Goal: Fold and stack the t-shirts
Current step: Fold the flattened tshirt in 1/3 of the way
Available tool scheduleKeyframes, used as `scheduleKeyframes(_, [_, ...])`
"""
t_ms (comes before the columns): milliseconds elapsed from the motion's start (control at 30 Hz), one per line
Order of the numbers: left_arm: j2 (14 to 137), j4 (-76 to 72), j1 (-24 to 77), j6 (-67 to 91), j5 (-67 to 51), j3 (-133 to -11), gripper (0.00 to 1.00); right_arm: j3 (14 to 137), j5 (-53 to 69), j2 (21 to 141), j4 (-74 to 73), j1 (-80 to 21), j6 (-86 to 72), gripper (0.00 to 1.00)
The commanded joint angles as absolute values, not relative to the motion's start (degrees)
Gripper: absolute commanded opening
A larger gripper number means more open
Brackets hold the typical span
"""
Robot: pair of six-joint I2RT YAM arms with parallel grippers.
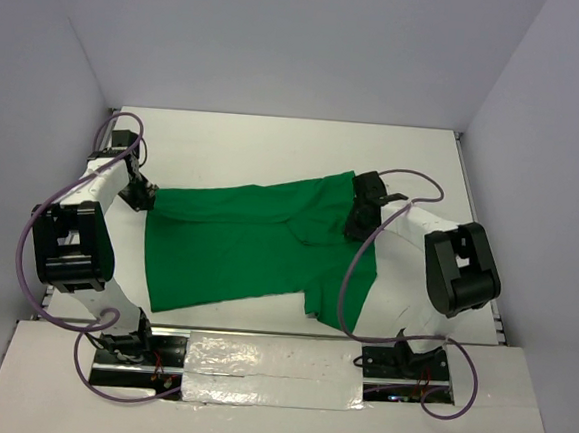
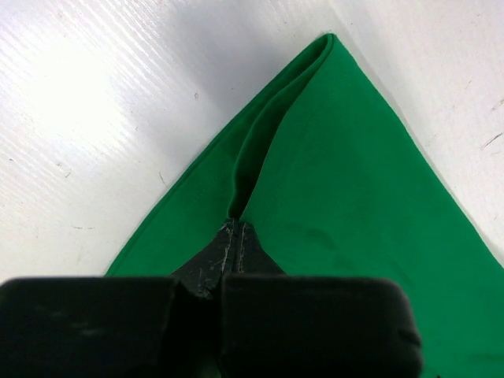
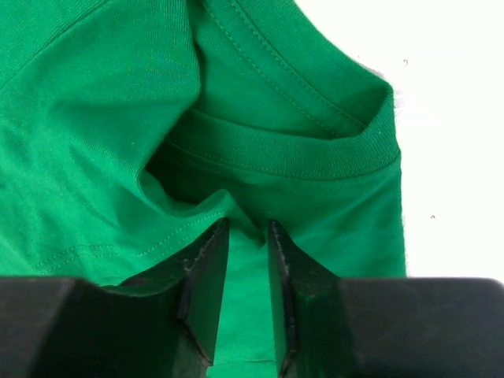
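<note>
Left gripper [image 2: 236, 230] clenched on bright green cloth t-shirt [image 1: 236, 252]; right gripper [image 3: 246, 236] straddles the cloth, hold uncertain; folding apparently unfinished.

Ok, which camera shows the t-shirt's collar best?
Right wrist: the collar sits in the upper part of the frame, ribbing and stitching clear, past the jaws. Top external barely shows it beside the right arm; left wrist shows only a folded corner of the t-shirt.
</note>
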State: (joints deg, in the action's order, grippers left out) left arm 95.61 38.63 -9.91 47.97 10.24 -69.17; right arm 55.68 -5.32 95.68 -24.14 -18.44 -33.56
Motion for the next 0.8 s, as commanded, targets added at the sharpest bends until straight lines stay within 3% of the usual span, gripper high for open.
scheduleKeyframes(0, [94.7, 39.4, -9.9, 47.1, 10.1, -70.6, 0.0, 55.5, -5.7, 96.0, -22.2, -18.1, -33.3, 0.32])
scheduleKeyframes(100, [94.5, 39.4, -9.9, 46.9, 10.1, -70.5, 0.0, 55.4, -6.2, 94.8, -22.4, -18.2, -33.4, 0.19])
scheduleKeyframes(133, [94.5, 39.4, -9.9, 46.9, 10.2, -70.5, 0.0, 55.5, -6.4, 94.6, -22.7, -18.2, -33.5, 0.09])
scheduleKeyframes(233, [94.6, 39.6, -9.9, 46.9, 10.4, -70.5, 0.0, 55.9, -7.7, 92.9, -23.9, -18.3, -33.3, 0.0])
scheduleKeyframes(767, [93.4, 43.2, -9.9, 46.2, 11.9, -75.1, 0.0, 57.9, -9.6, 78.7, -33.5, -19.1, -28.7, 0.0])
